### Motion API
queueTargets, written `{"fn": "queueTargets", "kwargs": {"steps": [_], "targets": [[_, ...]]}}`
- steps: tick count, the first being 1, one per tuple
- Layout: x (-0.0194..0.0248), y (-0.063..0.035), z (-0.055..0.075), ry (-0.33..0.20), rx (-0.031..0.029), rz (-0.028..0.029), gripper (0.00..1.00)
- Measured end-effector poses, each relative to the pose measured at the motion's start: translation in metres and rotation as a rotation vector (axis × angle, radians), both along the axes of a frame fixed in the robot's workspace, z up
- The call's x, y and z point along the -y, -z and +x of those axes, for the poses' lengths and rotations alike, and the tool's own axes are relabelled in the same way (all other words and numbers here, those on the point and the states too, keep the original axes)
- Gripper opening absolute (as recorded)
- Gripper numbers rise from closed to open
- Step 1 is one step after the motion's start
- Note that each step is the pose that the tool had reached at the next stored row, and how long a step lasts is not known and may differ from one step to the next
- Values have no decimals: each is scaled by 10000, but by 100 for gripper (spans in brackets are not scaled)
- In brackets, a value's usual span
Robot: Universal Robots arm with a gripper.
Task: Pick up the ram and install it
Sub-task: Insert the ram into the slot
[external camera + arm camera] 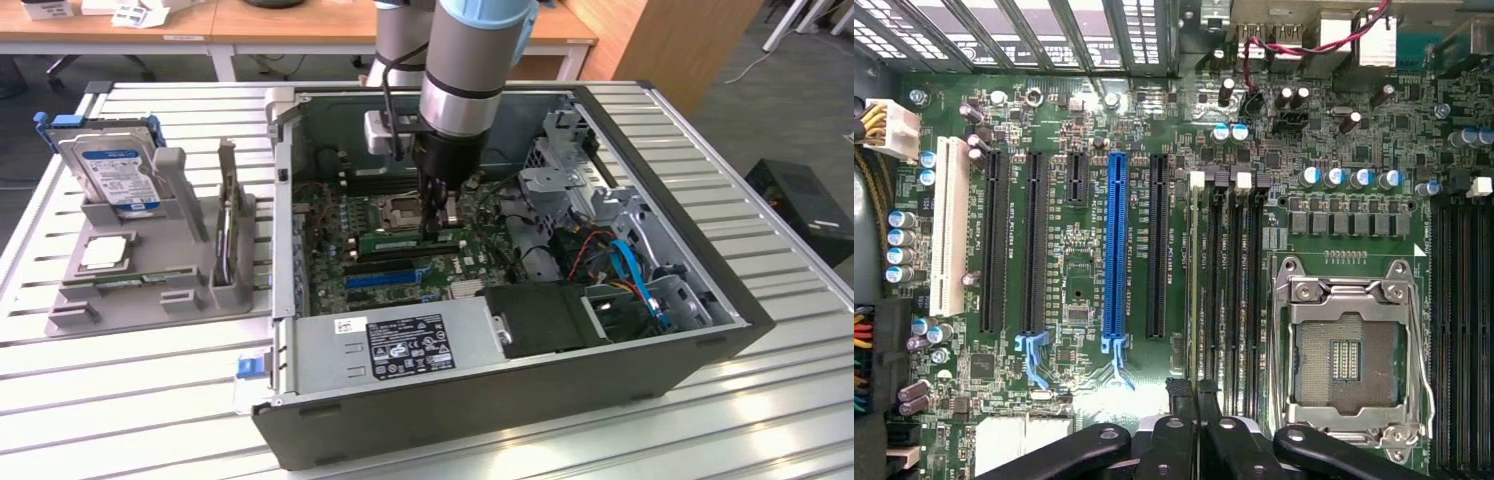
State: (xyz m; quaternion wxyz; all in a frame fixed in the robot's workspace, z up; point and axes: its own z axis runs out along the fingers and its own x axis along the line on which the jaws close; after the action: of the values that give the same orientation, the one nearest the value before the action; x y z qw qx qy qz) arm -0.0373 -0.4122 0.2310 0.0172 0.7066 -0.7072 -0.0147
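The ram [407, 241] stands edge-down directly beneath the fingers [1178, 402], which are pressed nearly together and, as I read it, pinching its top edge over the memory slots [1232, 290] beside the empty CPU socket [1346, 350]. You're at the seating step, which calls for square alignment and a straight push. The exterior view shows you the stick's green length, and the wrist view shows the slot lines ahead of the fingers
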Motion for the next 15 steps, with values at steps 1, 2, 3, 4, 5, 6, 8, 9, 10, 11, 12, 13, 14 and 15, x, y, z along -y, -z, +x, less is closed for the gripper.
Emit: {"fn": "queueTargets", "kwargs": {"steps": [1, 2, 3, 4, 5, 6, 8, 9, 10, 11, 12, 13, 14, 15], "targets": [[0, -14, 0, 0, 2, 2, 12], [0, -30, 0, 0, 1, 3, 12], [0, -47, 0, 0, 1, 3, 12], [0, -61, 0, 1, 1, 2, 12], [-1, -61, 0, 0, 2, 5, 12], [-1, -61, 0, 1, 2, 5, 12], [0, -61, 0, 0, 2, 4, 12], [0, -61, 0, 0, 2, 4, 12], [0, -62, 0, 0, 2, 4, 12], [-1, -62, 0, -1, 2, 3, 12], [-2, -63, -1, -1, 1, 1, 12], [-5, -62, -2, 0, 1, 2, 12], [-5, -62, -2, 0, 2, 2, 12], [-7, -62, -2, -1, 2, 3, 12]]}}
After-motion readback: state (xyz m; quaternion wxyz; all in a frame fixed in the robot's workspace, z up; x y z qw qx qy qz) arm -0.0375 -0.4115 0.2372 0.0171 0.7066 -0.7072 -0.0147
